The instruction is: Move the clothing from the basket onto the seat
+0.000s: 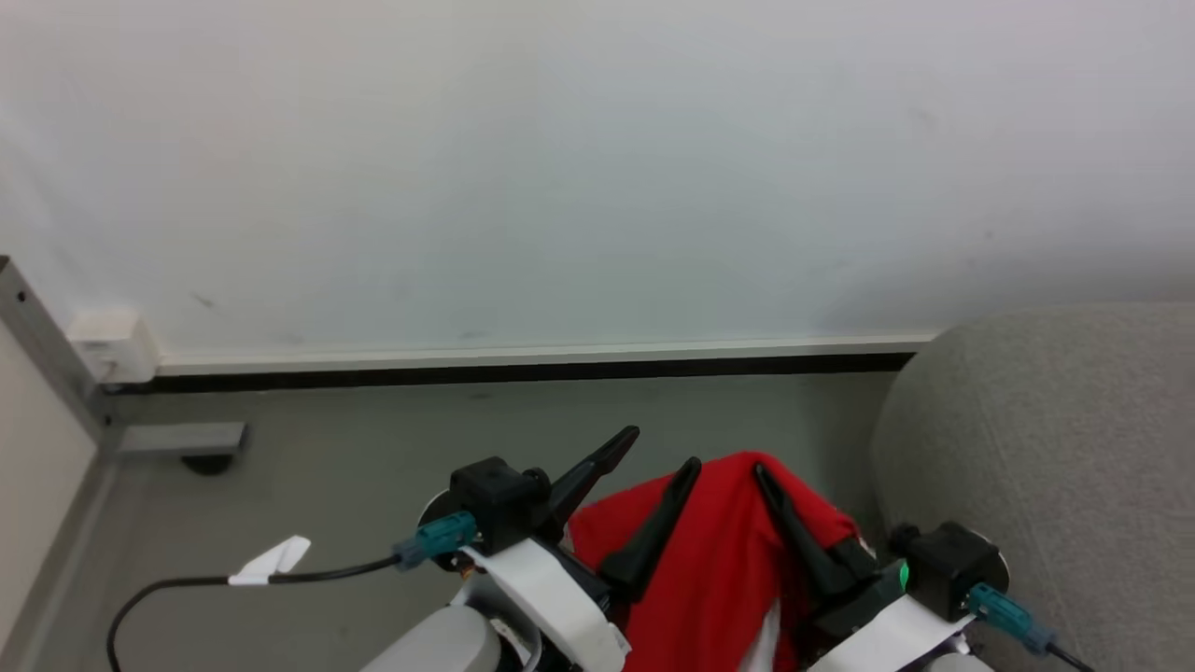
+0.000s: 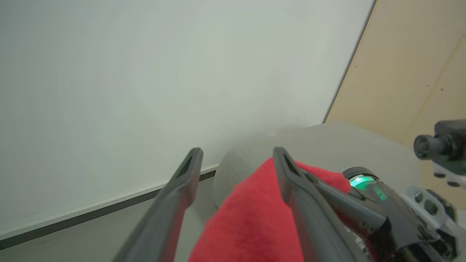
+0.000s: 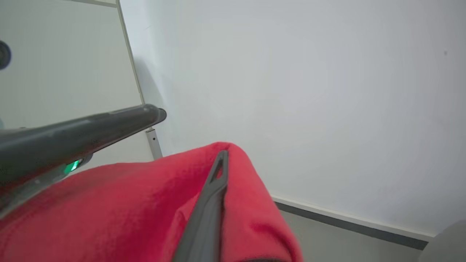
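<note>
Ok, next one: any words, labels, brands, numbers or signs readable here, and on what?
None can be read.
The white tag on the black cable shows no legible print.
The clothing, the seat and the wall bear no visible text.

The soft red fabric garment drops out of sight below; the rounded grey upholstered sofa is cut off rightward.
</note>
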Controlling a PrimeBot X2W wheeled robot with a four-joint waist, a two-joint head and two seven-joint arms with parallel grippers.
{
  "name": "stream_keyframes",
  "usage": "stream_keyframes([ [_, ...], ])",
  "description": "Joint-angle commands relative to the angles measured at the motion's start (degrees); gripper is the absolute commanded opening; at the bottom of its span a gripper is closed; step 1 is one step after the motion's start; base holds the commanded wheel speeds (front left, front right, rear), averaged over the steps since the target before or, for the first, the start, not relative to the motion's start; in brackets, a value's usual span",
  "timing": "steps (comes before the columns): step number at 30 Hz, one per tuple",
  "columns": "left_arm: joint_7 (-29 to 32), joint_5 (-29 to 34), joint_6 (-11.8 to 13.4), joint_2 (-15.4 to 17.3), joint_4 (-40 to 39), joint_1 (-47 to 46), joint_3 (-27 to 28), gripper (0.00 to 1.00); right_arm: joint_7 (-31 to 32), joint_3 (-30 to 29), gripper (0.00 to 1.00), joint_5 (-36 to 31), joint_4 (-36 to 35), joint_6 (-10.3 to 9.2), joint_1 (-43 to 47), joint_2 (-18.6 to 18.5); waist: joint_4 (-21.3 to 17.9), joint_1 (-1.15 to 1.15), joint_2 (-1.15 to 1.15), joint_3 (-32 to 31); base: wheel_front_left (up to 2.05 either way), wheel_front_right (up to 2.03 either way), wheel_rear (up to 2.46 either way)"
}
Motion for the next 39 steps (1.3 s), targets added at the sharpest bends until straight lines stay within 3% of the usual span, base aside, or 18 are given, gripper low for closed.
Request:
stream_keyframes([
  [1, -0.71, 1.23, -0.12, 0.48, -0.52, 0.90, -0.02, 1.00, 0.03, -0.95, 0.00, -0.75, -0.71, -0.12, 0.21, -0.65, -3.64, 0.00, 0.00, 0.76, 0.00, 0.00, 0.00],
  [12, -2.71, 3.92, -0.31, 1.19, -0.75, 2.13, 1.77, 1.00, 0.03, -8.27, 0.00, -4.99, -6.36, -0.12, 1.26, -4.17, -17.03, 0.00, 0.00, 3.21, 0.00, 0.00, 0.00],
  [20, -2.91, 5.24, -1.28, 0.91, -0.75, 2.84, 2.54, 1.00, 0.03, -12.20, 0.00, -7.05, -10.69, -0.12, 3.23, -5.33, -23.70, 0.00, 0.00, 4.71, 0.00, 0.00, 0.00],
  [29, -2.88, 6.79, -2.29, 0.66, -1.12, 3.06, 3.42, 1.00, 0.03, -13.24, 0.00, -7.86, -12.51, -0.12, 4.16, -5.34, -26.14, 0.00, 0.00, 6.17, 0.00, 0.00, 0.00],
  [39, -2.85, 8.56, -3.09, 2.06, -1.48, 0.82, 3.23, 1.00, 0.33, -14.11, 0.00, -9.28, -12.44, -0.12, -3.32, -7.50, -24.08, 0.00, 0.00, 10.75, 0.00, 0.00, 0.00],
])
